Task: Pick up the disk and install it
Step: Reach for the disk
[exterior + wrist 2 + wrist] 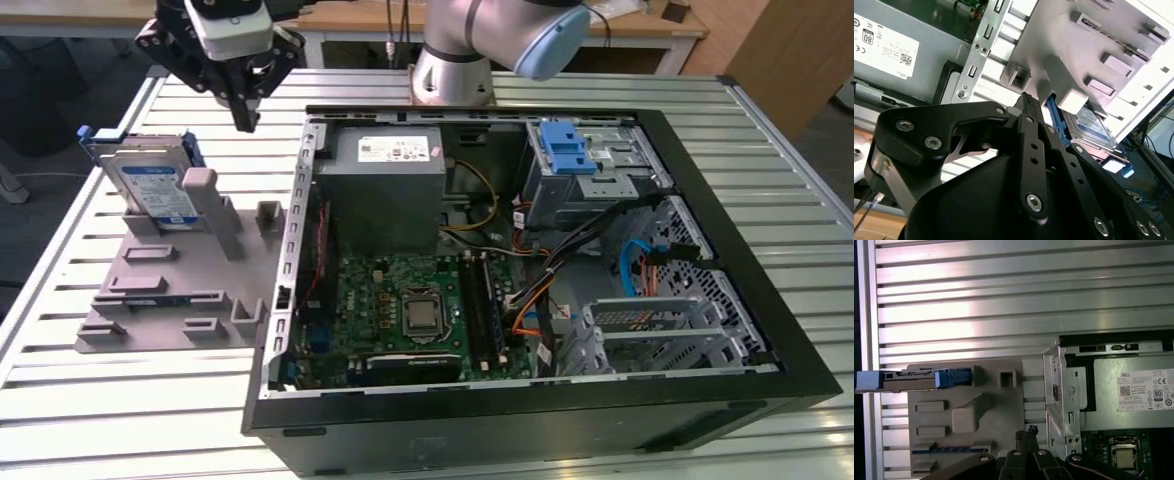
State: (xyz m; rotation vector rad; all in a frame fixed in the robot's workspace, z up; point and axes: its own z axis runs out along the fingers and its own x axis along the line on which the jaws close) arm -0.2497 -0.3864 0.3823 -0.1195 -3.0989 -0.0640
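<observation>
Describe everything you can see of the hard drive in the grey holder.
The hard drive is a flat silver-metal rectangle with a blue-and-white label and blue plastic side rails. It stands on edge, leaning in the grey holder at the exterior view's left of the open computer case. Only the holder touches it.

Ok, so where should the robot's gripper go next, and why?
Probably sideways, toward the exterior view's left, until it is right above the disk. The gripper is shut, holds nothing and hangs off to one side of the disk, which stands on edge in the grey holder, untouched.
</observation>
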